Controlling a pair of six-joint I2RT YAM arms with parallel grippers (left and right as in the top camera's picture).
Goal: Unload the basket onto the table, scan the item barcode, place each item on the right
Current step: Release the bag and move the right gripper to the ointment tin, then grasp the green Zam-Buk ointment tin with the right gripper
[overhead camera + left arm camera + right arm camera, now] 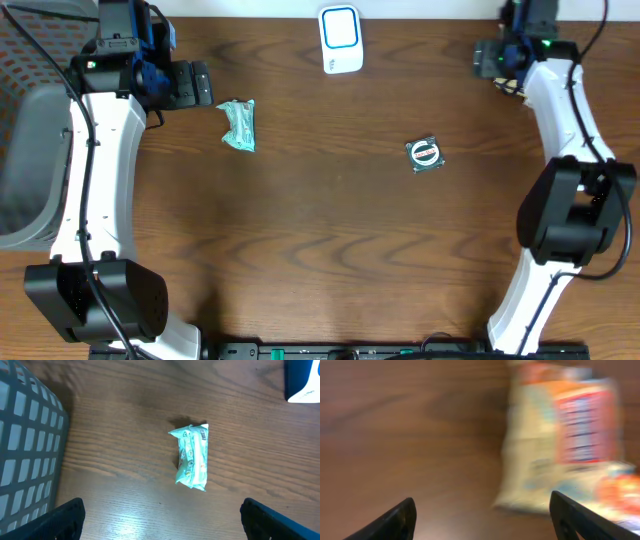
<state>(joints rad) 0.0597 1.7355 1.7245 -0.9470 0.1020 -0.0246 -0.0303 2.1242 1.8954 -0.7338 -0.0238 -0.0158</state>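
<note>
Probably best to drop onto the green packet (192,455), lying flat on the counter (320,250) left of the scanner (340,40), and pinch across its narrow width, barcode side kept unobstructed. Fully spread and empty: left gripper (161,507), just short of it. Also parted, gripping nothing: right gripper (482,502), blurred pouch (565,445) ahead.

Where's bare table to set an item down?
Whole near half, below the green-white crinkled packet and square dark-and-white wrapped packet; also the strip between them. Tight around the white-blue scanner and beside the grey mesh basket.
</note>
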